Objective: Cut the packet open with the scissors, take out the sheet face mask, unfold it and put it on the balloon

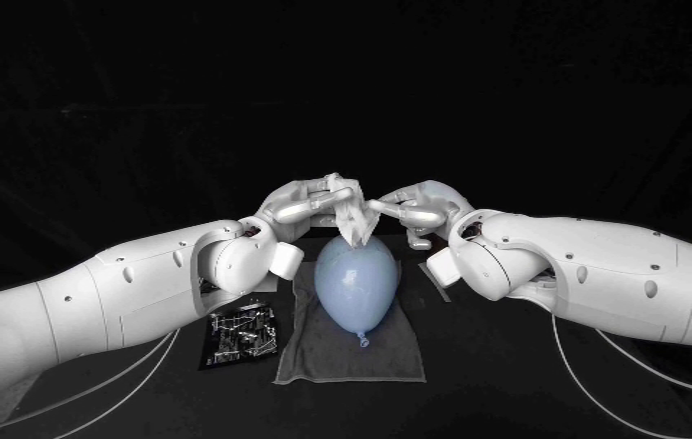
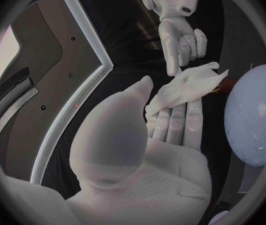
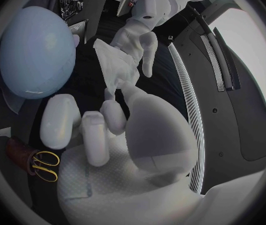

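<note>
A pale blue balloon lies on a grey cloth, knot towards me. Above its far end both hands hold a crumpled white sheet mask between them. My left hand pinches one side of it; in the left wrist view the mask runs from that hand's thumb and fingers towards the right hand. My right hand pinches the other side, as the right wrist view shows, with the mask at its fingertips. The mask is still bunched, hanging just above the balloon.
The black and silver packet lies left of the cloth, under my left forearm. Yellow-handled scissors stand in a brown holder under my right wrist, beside the balloon. The table is dark all round.
</note>
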{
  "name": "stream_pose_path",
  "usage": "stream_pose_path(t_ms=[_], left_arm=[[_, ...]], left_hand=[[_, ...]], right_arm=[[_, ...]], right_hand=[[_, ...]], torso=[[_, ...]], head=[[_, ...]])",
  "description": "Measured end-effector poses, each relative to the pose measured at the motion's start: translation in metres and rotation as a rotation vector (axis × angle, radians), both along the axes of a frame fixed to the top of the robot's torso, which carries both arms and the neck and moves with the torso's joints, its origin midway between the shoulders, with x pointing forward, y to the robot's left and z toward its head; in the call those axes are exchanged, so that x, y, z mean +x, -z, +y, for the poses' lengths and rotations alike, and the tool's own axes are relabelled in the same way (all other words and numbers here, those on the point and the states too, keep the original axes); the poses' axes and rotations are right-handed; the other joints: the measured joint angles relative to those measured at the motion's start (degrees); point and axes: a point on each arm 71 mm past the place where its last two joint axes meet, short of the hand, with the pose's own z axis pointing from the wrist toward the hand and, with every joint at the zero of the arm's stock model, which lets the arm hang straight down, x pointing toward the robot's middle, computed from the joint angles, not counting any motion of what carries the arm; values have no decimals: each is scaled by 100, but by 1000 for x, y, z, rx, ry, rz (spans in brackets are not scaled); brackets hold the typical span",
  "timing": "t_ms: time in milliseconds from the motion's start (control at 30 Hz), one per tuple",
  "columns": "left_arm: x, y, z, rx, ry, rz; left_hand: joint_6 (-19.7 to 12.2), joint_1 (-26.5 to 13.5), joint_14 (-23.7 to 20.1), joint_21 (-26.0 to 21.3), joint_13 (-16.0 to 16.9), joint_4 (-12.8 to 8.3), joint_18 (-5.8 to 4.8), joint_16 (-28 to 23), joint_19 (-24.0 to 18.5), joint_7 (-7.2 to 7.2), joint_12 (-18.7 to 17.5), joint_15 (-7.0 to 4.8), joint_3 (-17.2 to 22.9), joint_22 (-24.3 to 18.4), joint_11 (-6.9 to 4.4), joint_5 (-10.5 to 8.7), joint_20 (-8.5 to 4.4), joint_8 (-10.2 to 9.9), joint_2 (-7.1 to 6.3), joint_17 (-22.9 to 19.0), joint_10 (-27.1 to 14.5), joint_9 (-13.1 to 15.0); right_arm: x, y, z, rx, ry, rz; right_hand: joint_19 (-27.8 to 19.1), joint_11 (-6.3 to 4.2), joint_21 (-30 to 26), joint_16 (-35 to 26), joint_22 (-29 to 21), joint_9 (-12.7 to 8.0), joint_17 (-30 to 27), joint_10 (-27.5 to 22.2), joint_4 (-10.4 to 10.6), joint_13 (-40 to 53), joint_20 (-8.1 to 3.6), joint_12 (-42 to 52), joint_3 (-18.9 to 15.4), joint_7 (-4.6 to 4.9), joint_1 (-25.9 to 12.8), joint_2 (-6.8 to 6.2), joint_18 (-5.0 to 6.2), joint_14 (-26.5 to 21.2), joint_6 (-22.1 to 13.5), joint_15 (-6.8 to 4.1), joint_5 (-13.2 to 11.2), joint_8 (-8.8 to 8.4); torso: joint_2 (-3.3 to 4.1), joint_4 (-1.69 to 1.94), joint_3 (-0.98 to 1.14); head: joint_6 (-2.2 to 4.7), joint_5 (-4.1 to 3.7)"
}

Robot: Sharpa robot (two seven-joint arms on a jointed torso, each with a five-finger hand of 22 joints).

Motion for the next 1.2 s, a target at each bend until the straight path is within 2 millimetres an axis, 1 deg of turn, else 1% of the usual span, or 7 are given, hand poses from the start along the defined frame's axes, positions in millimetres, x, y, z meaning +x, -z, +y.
stream_pose_path(t_ms=[267, 367, 500, 600, 767, 1033, 1200], left_arm=[[0, 0, 0, -3, 3, 1], [-1, 0, 0, -4, 4, 2], [-1, 0, -1, -5, 4, 2], [-1, 0, -1, -5, 4, 3], [-1, 0, -1, -6, 3, 3], [-1, 0, 0, -6, 1, 3], [-1, 0, 2, -8, -1, 5]], left_hand=[[0, 22, 0, 5, 0, 16, -4, 0, 21, 0, -1, 0, 16, 0, 0, 0, -21, 0, 23, 8, 0, -1], [0, 22, 0, 22, 0, 16, -4, 0, 21, 0, -1, 0, 16, 0, 0, 0, -21, 0, 23, 8, 0, 3], [0, 22, 0, 22, 0, 16, -5, 0, 21, 0, -1, 0, 15, 0, -11, 0, -22, 0, 23, 8, 11, 4], [0, 22, 0, 22, 1, 16, -6, 0, 21, 0, -1, 0, 15, -1, -21, 0, -21, 0, 23, 7, 21, 4], [20, 22, 0, 22, 1, 32, -7, 0, 21, -21, -1, 0, 31, -1, -20, 0, -21, 0, 23, 8, 21, 4], [20, 22, -1, 22, 1, 32, -7, 0, 42, -21, -22, 1, 31, -1, -41, 0, -2, 0, 23, 12, 42, 3], [20, 54, -1, 112, -6, 39, -10, -33, 238, -21, -86, 1, 71, 19, -41, 0, -73, 0, -9, 39, 41, 3]], right_arm=[[2, 2, 2, 4, 5, 19], [2, 3, 3, 2, 4, 28], [1, 4, 3, -1, -1, 41], [-1, 4, 5, -2, -7, 52], [-3, 5, 5, -8, -16, 70], [-2, 8, 2, -22, -11, 89], [1, 10, -2, -31, 4, 97]], right_hand=[[0, 0, 0, 1, -1, -63, 4, 0, 72, -44, 0, 0, -139, 20, 6, -113, -2, 0, 22, 0, 0, -36], [0, 0, 0, 0, -2, -79, 4, 0, 71, -45, 0, 0, -202, -17, 61, -167, -3, 0, 78, 0, 0, -36], [3, 0, 0, 0, -4, -95, 4, 0, 93, -42, -3, 0, -270, -4, 59, -211, -4, 0, 126, 0, 0, -36], [38, -43, 46, -2, -5, -108, 3, 43, 55, -27, -39, 0, -308, -59, 169, -275, -6, 2, 244, -43, 0, -36], [83, -88, 150, 48, -4, -118, 2, 120, -3, 59, -85, 58, -269, -141, 317, -253, -13, 10, 487, -112, 0, 17], [91, -116, 150, 48, -1, -187, -1, 148, 199, 50, -94, 66, -502, -141, 197, -292, -44, 11, 489, -113, 0, -13], [70, -93, -23, 35, 0, -237, 0, 125, 343, -31, -114, -55, -679, -77, 97, -328, -46, 11, 379, -113, 0, -114]], torso=[[0, -3, -1], [-1, -3, -1], [-1, -2, -1], [-2, -3, -1], [-2, -3, -1], [-4, -3, -1], [-1, -4, 1]], head=[[-13, -9], [-18, -9], [-26, -14], [-32, -14], [-45, -12], [-51, -19], [-62, -20]])
